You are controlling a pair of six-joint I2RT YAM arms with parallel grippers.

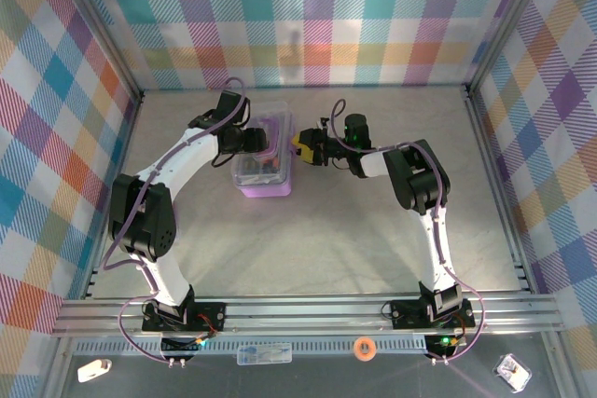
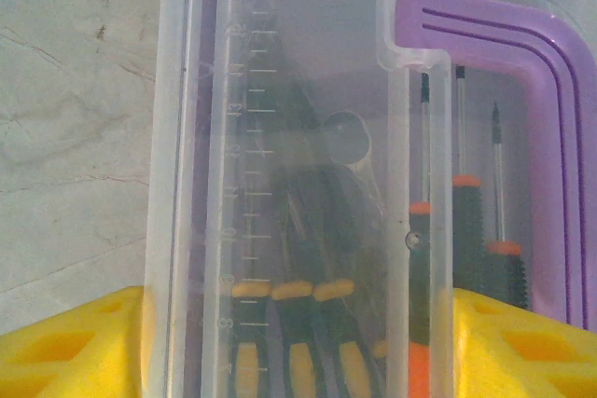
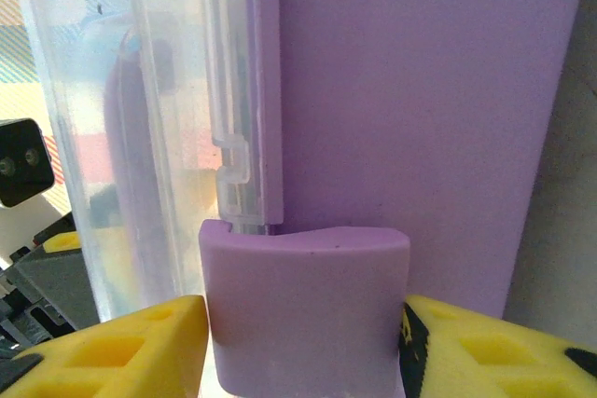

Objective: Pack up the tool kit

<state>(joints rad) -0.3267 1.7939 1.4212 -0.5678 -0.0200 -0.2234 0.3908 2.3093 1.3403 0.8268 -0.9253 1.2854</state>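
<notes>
Step in hand: by my reading, closing up. The screwdrivers (image 2: 420, 258) already lie inside the tool kit (image 1: 264, 170), and both arms meet at the case in the upper middle of the top view.
Left gripper (image 2: 298, 323): at the case's left side. Its yellow fingers (image 2: 65, 351) sit flush on either side of the clear lid (image 2: 308, 90), which fills the gap between them, so it reads as a grip on the lid.
Tool kit: a lilac case flat on the table, just left of centre and between the two grippers. In the left wrist view its purple handle (image 2: 522, 62) curves down the right of the frame.
Contents: thin shafts with orange-and-black grips at lower right of the left wrist view. Yellow-and-black grips show blurred through the lid at lower centre.
Right gripper (image 3: 303, 342): at the case's right side. Its jaws press both sides of the purple latch (image 3: 308, 295), low in the centre of the right wrist view, where lid and lilac wall meet.
Next move: probably seating the latch over the lid's edge. That calls for a firm hold from the left arm so the light case does not slide or tip, and a push kept square to the seam.
Surface: a pale grey table (image 1: 354, 249) with faint marble-like veins, smooth enough that the case could skid.
Room: checked pastel cloth walls (image 1: 373, 16) on three sides and a metal rail (image 1: 308, 309) along the near edge, with an orange ring (image 1: 365, 349) just below it.
</notes>
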